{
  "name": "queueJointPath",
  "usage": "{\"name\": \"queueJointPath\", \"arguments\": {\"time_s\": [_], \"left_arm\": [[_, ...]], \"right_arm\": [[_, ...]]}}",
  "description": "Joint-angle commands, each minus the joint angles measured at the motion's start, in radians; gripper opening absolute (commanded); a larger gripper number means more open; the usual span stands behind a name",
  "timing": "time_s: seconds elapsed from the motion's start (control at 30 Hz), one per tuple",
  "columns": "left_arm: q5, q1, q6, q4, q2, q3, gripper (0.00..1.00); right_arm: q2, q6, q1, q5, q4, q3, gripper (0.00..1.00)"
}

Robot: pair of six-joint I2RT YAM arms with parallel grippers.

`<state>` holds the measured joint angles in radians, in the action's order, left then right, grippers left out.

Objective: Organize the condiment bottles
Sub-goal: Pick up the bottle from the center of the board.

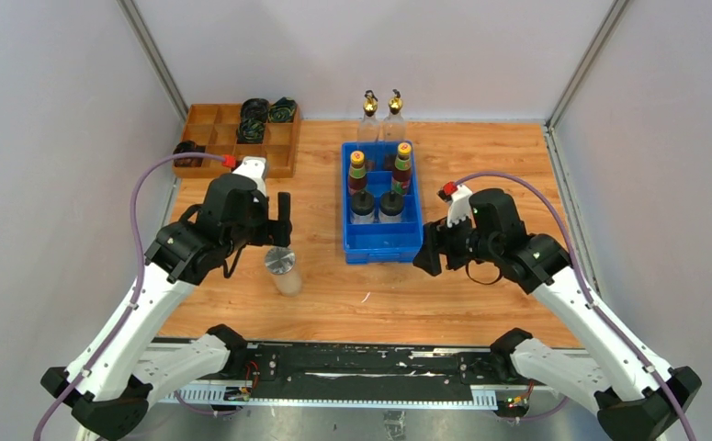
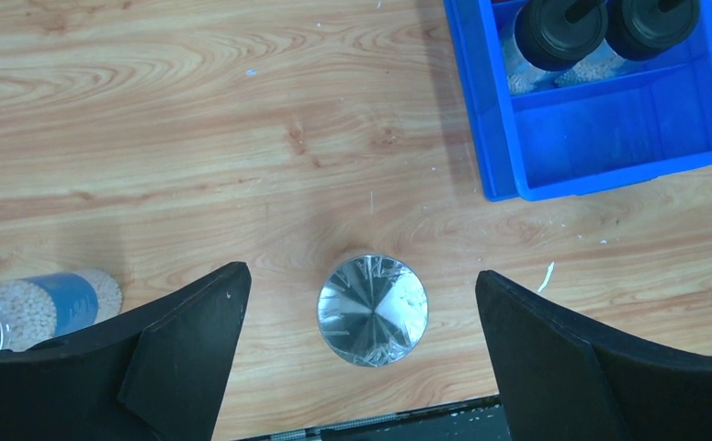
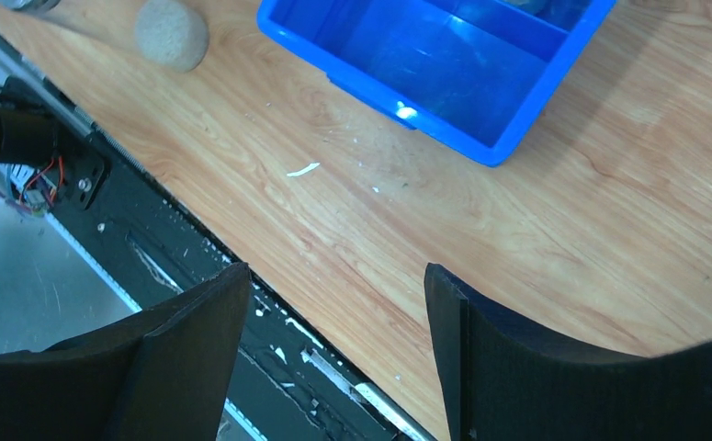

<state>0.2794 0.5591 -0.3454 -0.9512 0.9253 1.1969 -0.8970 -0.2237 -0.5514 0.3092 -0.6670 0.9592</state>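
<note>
Hovering over the tabletop (image 1: 480,147), my left end effector (image 2: 361,278) has its fingers (image 2: 186,358) spread wide and grips nothing. An upright shaker (image 2: 372,310) with a silver lid stands between them, touching neither one. It sits on the bare wood to the left of the blue bin (image 1: 384,241), well apart from it. A second shaker (image 2: 39,308) lies on its side just outside my left finger. It has a blue label and pale grains inside, and my arm hides it from the overhead camera.

My right end effector (image 3: 335,276) is also spread apart and empty. It hangs over the tabletop, beside the front right corner of the bin.

Inside the bin, two black-capped jars (image 1: 362,204) stand side by side in the middle section. Two dark bottles (image 1: 357,170) with yellow and green caps stand in the section behind them. The front section of the bin holds nothing. Two tall clear bottles (image 1: 368,118) with gold spouts stand in the back section of the bin, close together.

A wooden tray (image 1: 207,124) with small compartments sits at the far left corner. Black cable coils (image 1: 253,119) lie in some of its compartments.
</note>
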Motion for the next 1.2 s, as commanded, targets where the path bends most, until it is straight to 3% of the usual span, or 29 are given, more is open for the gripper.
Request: {"name": "queueJointPath", "arguments": {"time_s": [0.0,0.27,0.47,0.67,0.87,1.17], "left_arm": [[-0.046,-0.005,-0.002,-0.031,-0.002,0.018,1.00],[-0.153,-0.005,-0.016,-0.018,-0.037,-0.009,1.00],[-0.206,-0.005,-0.027,0.091,-0.064,-0.092,1.00],[-0.259,-0.005,-0.044,0.130,-0.037,-0.138,1.00],[-0.294,-0.005,-0.080,0.187,-0.065,-0.191,1.00],[-0.236,-0.005,-0.053,0.197,-0.048,-0.148,1.00]], "right_arm": [[0.033,0.044,-0.062,0.022,-0.009,0.004,0.75],[0.074,-0.015,-0.100,-0.013,0.020,-0.088,0.77],[0.147,-0.046,-0.107,-0.048,0.100,-0.177,0.77],[0.104,0.017,-0.108,-0.059,0.062,-0.115,0.77],[0.124,-0.037,-0.107,-0.059,0.071,-0.129,0.77],[0.066,0.015,-0.107,-0.044,0.075,-0.074,0.78]]}}
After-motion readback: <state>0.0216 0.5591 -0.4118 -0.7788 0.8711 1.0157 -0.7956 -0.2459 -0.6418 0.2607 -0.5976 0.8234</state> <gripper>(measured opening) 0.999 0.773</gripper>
